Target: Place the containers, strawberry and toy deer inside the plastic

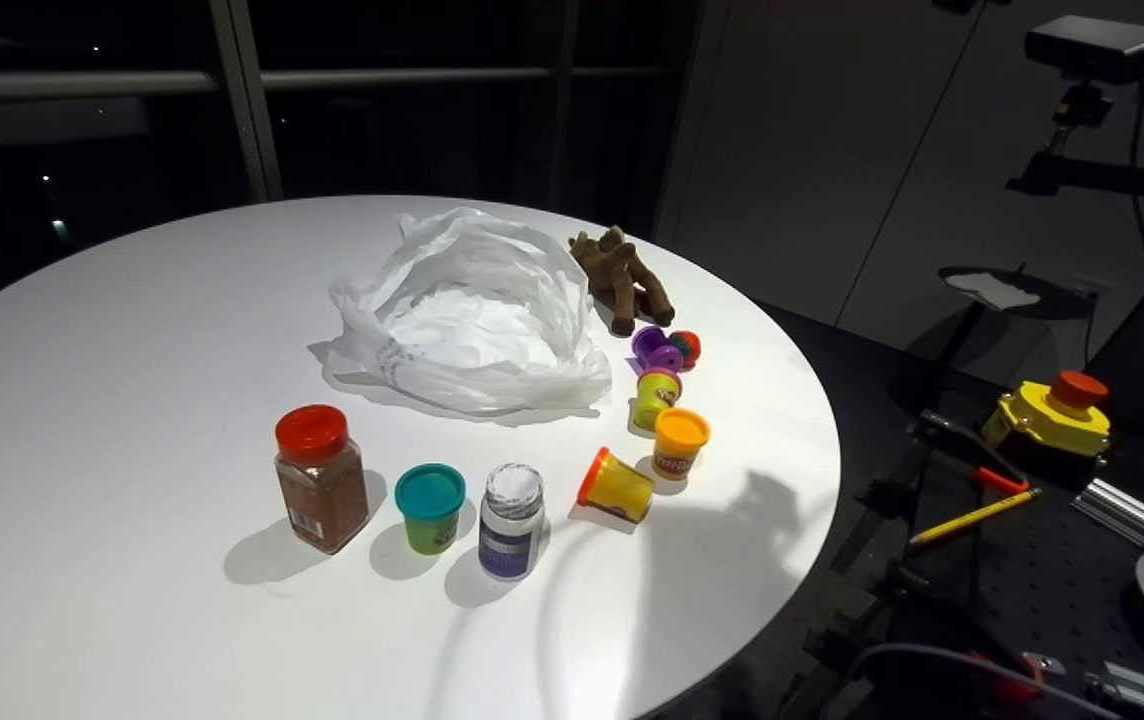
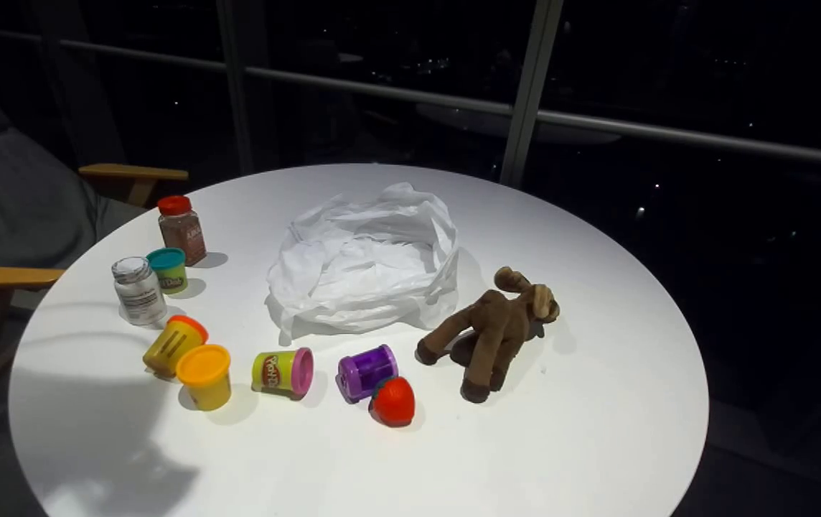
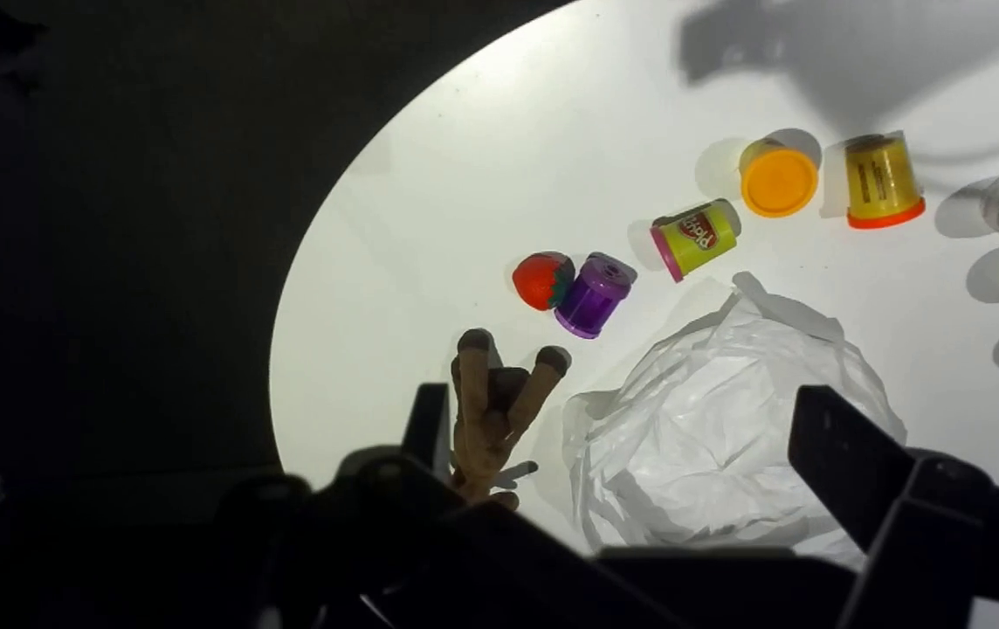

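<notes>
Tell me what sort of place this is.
Probably a robot-testing lab or office, apparently at night: a mounted, boxy black camera-like device, a chunky yellow box with a round red button, and dark glass windows with grey metal rails.

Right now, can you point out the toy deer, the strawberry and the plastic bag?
Toy deer [image 2: 494, 317], in an exterior view: on its brown body.
Strawberry [image 3: 539, 281], in the wrist view: on its red side.
Plastic bag [image 1: 487, 388], in an exterior view: on its near wall.
</notes>
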{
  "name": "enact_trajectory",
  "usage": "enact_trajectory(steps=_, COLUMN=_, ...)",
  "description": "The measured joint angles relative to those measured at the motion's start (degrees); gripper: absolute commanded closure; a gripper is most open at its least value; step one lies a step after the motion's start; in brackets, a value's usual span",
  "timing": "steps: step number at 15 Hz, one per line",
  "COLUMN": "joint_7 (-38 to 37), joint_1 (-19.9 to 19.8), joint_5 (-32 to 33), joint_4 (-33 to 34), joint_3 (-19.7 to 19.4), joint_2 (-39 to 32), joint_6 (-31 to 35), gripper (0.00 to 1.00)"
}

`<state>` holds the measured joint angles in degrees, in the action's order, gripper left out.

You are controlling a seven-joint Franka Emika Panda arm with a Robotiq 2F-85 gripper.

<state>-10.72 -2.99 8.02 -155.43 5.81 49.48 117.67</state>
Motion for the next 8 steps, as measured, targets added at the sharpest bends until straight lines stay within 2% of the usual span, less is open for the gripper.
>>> enact_trajectory(steps=3, joint_7=-6.52, joint_1=0.42, joint_5=-1.17, joint_4=-2.99, joint_3=3.26, joint_2=-3.73, joint_6=8.08, gripper=0.00)
enact_trajectory(steps=8, joint_7=-16.66, joint_1=-0.28, joint_5=-1.53, joint_4=-3.37, joint_3=8.08, joint_2=-13.93, joint_6=16.89, gripper=0.00)
